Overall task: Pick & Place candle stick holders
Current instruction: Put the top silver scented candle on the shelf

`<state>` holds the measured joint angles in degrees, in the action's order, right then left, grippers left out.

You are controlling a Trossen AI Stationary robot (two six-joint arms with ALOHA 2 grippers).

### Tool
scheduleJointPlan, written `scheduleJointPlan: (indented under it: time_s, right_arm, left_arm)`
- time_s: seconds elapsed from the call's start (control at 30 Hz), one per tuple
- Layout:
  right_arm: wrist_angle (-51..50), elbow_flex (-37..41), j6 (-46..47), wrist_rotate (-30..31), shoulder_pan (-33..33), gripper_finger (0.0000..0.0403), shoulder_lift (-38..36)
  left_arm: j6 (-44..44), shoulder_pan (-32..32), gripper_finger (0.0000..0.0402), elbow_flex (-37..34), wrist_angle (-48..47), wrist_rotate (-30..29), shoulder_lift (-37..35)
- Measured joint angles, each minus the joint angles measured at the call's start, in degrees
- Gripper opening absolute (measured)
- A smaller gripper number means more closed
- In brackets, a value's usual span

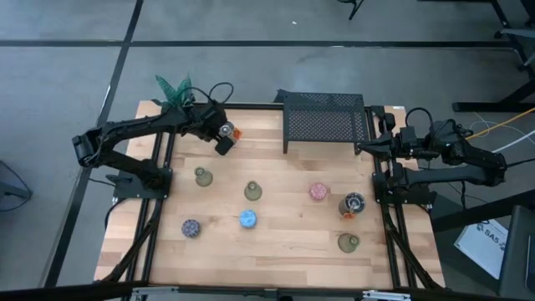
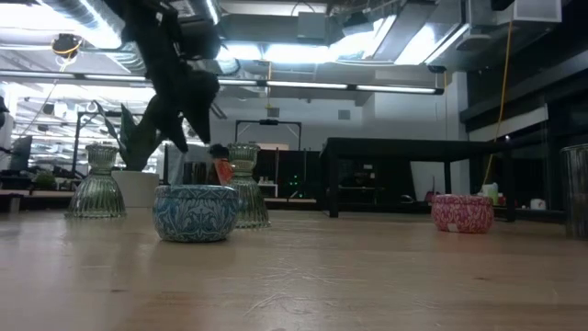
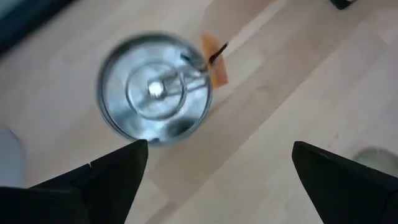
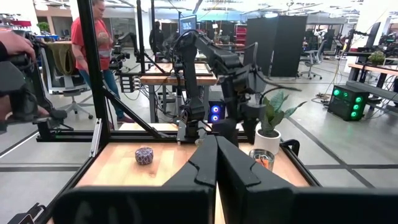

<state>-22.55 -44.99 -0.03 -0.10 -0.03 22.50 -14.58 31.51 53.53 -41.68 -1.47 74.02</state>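
Observation:
A silvery holder with an orange accent [image 3: 155, 90] stands on the table near the far left, seen from above in the left wrist view. My left gripper [image 3: 221, 180] hovers over it, open, the holder lying just beyond its fingers; it also shows in the high view [image 1: 224, 139]. A second silvery holder [image 1: 354, 204], three olive-green glass holders [image 1: 201, 176] [image 1: 252, 191] [image 1: 349, 242], a blue one [image 1: 247, 219], a pink one [image 1: 318, 191] and a purple-speckled one [image 1: 191, 227] stand apart on the table. My right gripper [image 4: 216, 146] is shut and empty at the table's right edge [image 1: 372, 145].
A black mesh rack [image 1: 324, 119] stands at the far edge, right of the middle. A potted green plant [image 1: 174, 90] stands at the far left corner. A person [image 4: 90, 37] stands in the room beyond the table.

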Motion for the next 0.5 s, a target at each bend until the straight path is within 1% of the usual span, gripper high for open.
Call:
scheduleJointPlan:
  time_s: [0.1, 0.17, 0.3, 0.5]
  right_arm:
    - [0.0, 0.0, 0.0, 0.0, 0.0, 0.0007, 0.0]
    - [0.0, 0.0, 0.0, 0.0, 0.0, 0.0007, 0.0]
    - [0.0, 0.0, 0.0, 0.0, 0.0, 0.0007, 0.0]
    - [0.0, 0.0, 0.0, 0.0, 0.0, 0.0007, 0.0]
  left_arm:
    - [5.9, 0.8, 0.0397, 3.4, -3.6, -0.2, 0.0]
    - [8.7, 1.5, 0.0397, 5.2, -4.0, -0.7, 0.0]
    - [10.0, 2.8, 0.0397, 7.8, -4.9, -3.0, 1.3]
    - [13.3, 3.5, 0.0397, 8.3, -5.2, -3.0, 2.9]
